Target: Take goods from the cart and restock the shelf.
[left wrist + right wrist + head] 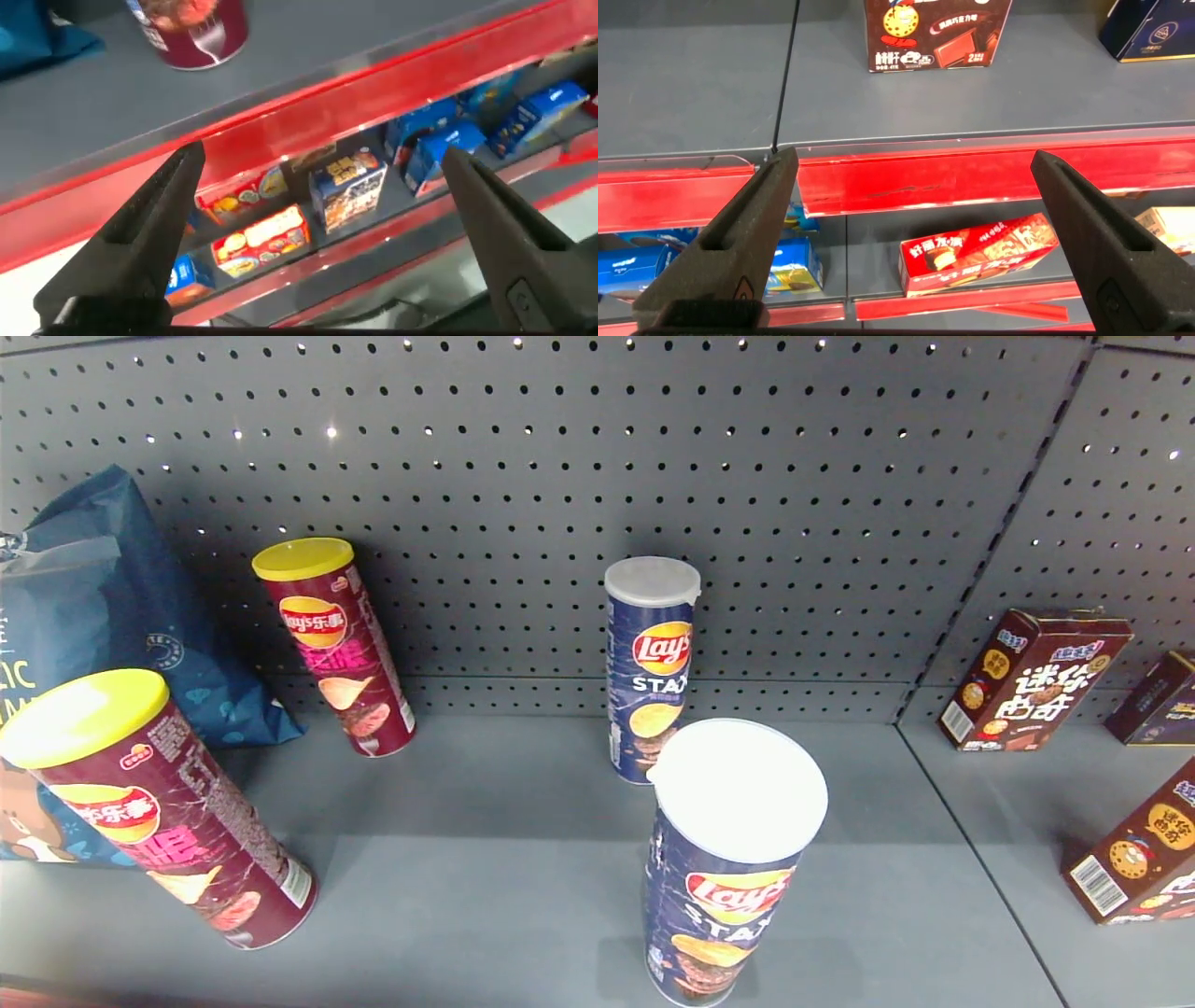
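Goods on shelf [485,859]: front blue can [724,868] upright, rear blue can [650,672] at its 12 o'clock. Labels face outward, likely two facing rows.

Red cans [159,807] stand at 9 o'clock, apparently grouped by flavour. Boxes [1032,679] sit at 3 o'clock, past the divider.

Left gripper [322,154] is spread and holds nothing, before the red rail [374,93]. Right gripper [915,157] is also spread and empty.

Judgement: both free for the next pick.
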### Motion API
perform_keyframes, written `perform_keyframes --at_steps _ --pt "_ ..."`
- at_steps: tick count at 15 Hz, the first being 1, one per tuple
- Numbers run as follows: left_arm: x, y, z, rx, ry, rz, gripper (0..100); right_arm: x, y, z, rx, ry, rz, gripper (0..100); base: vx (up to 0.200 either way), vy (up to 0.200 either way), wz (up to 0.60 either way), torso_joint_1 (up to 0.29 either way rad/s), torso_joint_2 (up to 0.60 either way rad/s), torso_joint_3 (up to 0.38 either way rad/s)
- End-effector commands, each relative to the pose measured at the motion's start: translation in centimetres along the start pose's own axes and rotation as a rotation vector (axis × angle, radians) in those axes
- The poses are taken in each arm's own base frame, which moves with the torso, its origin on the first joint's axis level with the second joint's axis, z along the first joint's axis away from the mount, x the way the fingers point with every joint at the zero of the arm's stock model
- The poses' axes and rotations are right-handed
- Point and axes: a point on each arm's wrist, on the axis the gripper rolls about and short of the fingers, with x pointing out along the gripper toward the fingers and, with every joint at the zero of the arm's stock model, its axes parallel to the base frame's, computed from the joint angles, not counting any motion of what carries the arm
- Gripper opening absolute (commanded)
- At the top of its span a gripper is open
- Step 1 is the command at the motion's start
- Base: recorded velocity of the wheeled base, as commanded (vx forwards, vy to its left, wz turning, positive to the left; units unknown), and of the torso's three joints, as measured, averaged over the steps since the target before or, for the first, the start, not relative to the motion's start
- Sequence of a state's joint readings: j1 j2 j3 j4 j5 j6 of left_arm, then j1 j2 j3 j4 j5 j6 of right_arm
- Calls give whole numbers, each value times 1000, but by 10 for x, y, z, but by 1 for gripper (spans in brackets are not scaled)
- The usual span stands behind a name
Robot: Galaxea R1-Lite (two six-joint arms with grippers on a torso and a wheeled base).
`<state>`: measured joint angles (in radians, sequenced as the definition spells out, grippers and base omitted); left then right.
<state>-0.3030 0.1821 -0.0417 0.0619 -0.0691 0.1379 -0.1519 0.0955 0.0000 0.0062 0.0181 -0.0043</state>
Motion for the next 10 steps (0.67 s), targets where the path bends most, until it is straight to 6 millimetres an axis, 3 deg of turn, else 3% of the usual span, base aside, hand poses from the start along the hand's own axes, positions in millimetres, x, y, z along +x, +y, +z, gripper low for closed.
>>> perform_keyframes --at_steps 1,5,7,10 --pt "-1 -1 0 -17 -2 103 100 0 0 0 0 1 0 100 0 0 0 0 0 0" --pt "-6 -7 -1 -47 -54 403 100 0 0 0 0 1 0 100 0 0 0 0 0 0" --pt "-7 -6 -1 -44 -68 382 100 0 0 0 0 1 0 100 0 0 0 0 0 0" --pt "-11 -11 -3 -24 -158 213 100 0 0 0 0 1 0 100 0 0 0 0 0 0"
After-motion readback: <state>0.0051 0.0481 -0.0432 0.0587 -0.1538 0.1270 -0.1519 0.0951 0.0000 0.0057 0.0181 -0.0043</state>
